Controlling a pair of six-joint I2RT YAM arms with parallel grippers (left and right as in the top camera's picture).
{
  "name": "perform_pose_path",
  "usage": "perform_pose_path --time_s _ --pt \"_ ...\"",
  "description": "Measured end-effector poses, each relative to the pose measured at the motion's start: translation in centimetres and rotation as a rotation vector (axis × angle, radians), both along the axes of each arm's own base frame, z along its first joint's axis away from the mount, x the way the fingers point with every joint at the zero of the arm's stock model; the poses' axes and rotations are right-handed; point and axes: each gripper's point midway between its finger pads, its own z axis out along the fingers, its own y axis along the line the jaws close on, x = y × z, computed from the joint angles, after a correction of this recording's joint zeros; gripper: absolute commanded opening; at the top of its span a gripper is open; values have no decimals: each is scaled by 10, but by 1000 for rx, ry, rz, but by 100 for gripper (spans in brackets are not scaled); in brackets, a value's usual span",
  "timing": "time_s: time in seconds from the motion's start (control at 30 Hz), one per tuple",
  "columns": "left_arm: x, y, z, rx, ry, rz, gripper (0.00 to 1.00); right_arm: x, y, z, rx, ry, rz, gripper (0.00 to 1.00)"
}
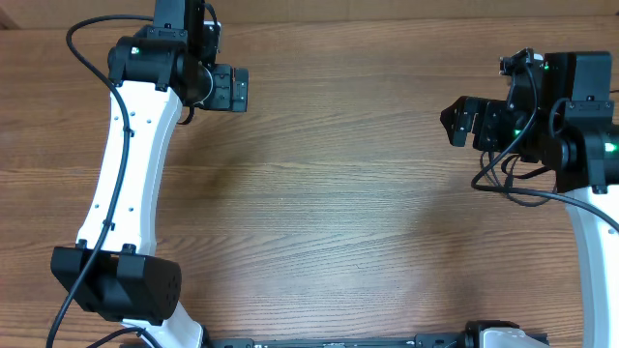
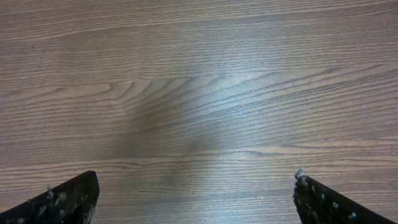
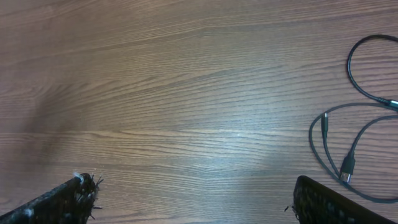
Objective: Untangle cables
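Observation:
The cables [image 3: 348, 146] are thin black cords lying in loose loops on the wood at the right edge of the right wrist view. One small plug end [image 3: 346, 169] sits near my right finger. In the overhead view I cannot tell them apart from the wiring around the right wrist. My right gripper [image 3: 194, 182] is open over bare wood, with the cords outside its right finger [image 3: 323, 202]. It sits at the table's right side [image 1: 456, 121]. My left gripper [image 2: 196, 177] is open over bare wood at the far left [image 1: 238, 87]. No cable is near it.
The brown wooden table [image 1: 329, 193] fills all views. The white left arm [image 1: 126, 174] runs down the left side to its black base. The right arm's thicker black cable [image 1: 542, 196] curves along the right edge.

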Motion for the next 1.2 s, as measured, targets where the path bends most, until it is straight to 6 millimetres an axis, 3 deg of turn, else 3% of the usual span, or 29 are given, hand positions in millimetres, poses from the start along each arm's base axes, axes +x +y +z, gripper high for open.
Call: perform_pose_path --time_s 0.6,0.8,1.03,1.2 --pt "1 0 1 -1 -5 0 100 0 0 0 0 0 0 100" --pt "15 -11 9 -43 -71 -45 100 0 0 0 0 0 0 100" --pt "33 -33 35 -94 -211 -182 100 0 0 0 0 0 0 100" --pt "30 -40 85 -94 -385 -244 100 0 0 0 0 0 0 100"
